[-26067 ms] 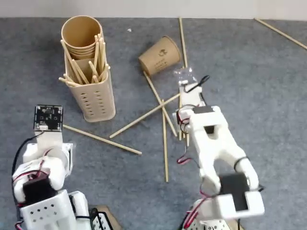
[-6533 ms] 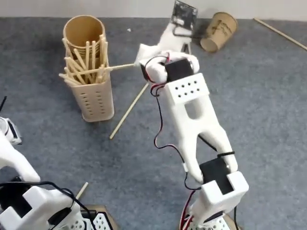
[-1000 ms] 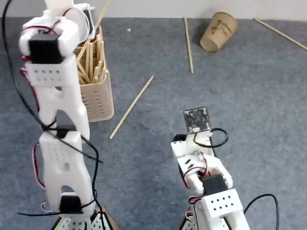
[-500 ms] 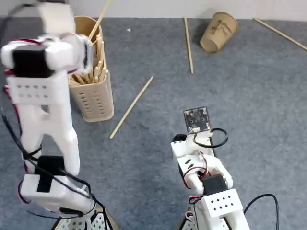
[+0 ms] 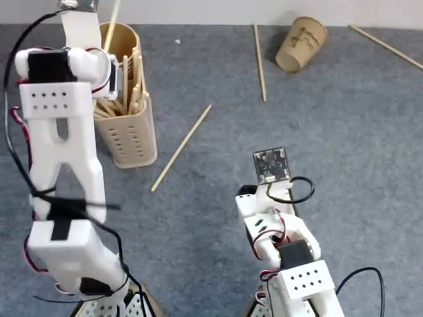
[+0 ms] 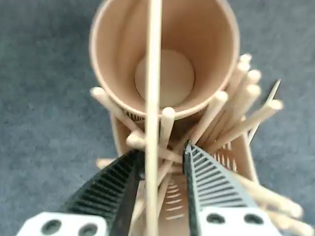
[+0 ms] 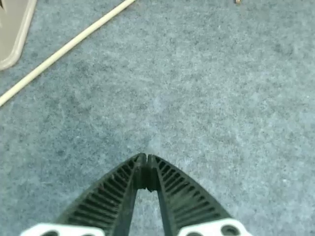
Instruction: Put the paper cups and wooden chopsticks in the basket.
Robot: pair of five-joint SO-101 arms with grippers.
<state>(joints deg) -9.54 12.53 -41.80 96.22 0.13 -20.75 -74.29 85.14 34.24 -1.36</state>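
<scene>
With the left claw [image 6: 163,149] loosely apart around the chopstick [image 6: 153,73], it should tip steeper so the stick drops inside the basket [image 5: 134,140].

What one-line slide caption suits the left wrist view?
Open jaws flank one chopstick above the basket, which holds a paper cup and more chopsticks.

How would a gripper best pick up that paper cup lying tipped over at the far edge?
Probably come down from above and close on the paper cup across its side wall, about mid-length: it lies on its side, so the round wall faces up.
</scene>
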